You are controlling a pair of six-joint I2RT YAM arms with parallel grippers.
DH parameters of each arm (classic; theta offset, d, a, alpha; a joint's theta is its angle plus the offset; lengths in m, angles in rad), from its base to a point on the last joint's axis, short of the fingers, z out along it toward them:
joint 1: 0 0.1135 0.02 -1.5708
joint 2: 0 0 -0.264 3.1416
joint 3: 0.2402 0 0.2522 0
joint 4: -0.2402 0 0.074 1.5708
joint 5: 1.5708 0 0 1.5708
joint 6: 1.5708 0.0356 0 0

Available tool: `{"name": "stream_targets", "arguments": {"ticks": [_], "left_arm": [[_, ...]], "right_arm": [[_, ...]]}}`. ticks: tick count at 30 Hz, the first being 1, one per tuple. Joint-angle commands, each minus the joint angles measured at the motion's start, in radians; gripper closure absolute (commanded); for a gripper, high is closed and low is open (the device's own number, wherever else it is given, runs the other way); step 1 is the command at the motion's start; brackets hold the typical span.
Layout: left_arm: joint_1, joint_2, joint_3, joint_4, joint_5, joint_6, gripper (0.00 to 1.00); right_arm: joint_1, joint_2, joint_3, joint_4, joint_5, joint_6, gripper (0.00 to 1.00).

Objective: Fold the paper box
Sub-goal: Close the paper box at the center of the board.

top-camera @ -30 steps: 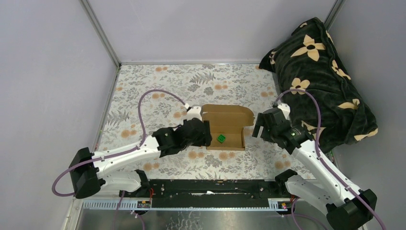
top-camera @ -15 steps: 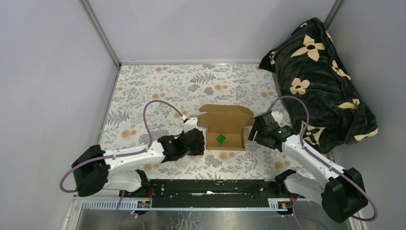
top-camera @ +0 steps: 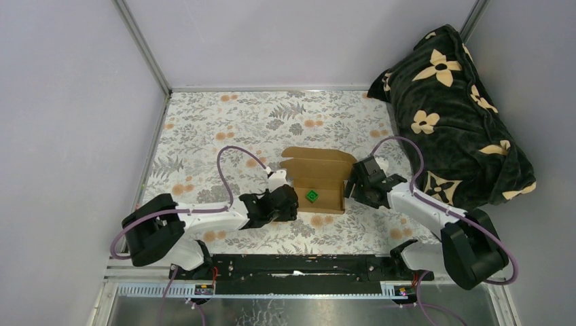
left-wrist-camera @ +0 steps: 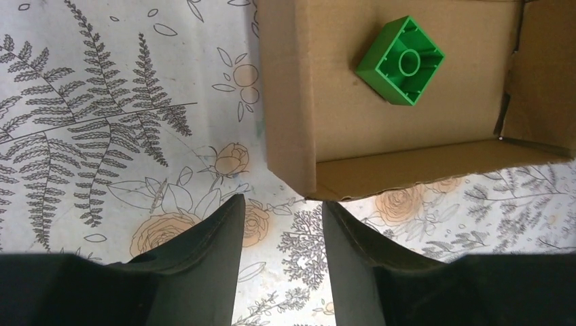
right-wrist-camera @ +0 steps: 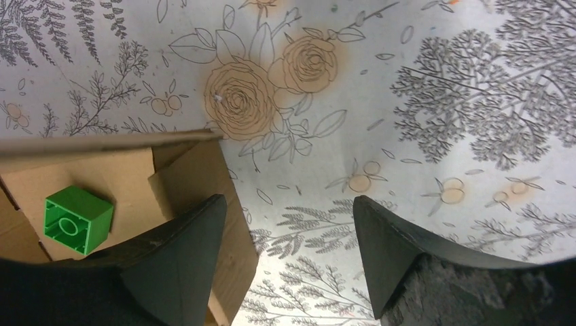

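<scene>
Paper box (top-camera: 326,178), lid open mid-bench, could skid toward the far edge if left gripper (left-wrist-camera: 282,200) (narrow, empty) or right gripper (right-wrist-camera: 289,198) (wide, empty) shoves unevenly.

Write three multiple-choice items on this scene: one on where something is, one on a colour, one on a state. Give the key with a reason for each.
1. Where does the green block lie?
A. on the flowered tablecloth
B. inside the paper box
C. on the black rail by the arm bases

2. What colour is the blanket at the table's far right?
A. plain red
B. blue with stripes
C. black with cream flowers

3. In what state is the paper box?
A. open, its inside showing
B. shut, with the lid tucked in
C. pressed flat as a sheet

Key:
1 B: both wrist views show the block on the box's cardboard floor, within its walls.
2 C: the top view shows dark cloth with pale flower shapes.
3 A: the top view looks straight into the box, and its lid flap lies back.
</scene>
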Motion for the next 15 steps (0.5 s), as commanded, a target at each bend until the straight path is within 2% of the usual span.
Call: {"name": "stream_targets", "arguments": {"ticks": [1,15], "left_arm": [[0.019,0.048,0.014,0.060,-0.059,-0.013,0.48],[0.136,0.093,0.056,0.058,-0.076,0.068,0.48]], "right_arm": [[-0.004,0.049,0.034,0.090,-0.031,0.002,0.24],[-0.004,0.273,0.210,0.159,-0.060,-0.034,0.24]]}}
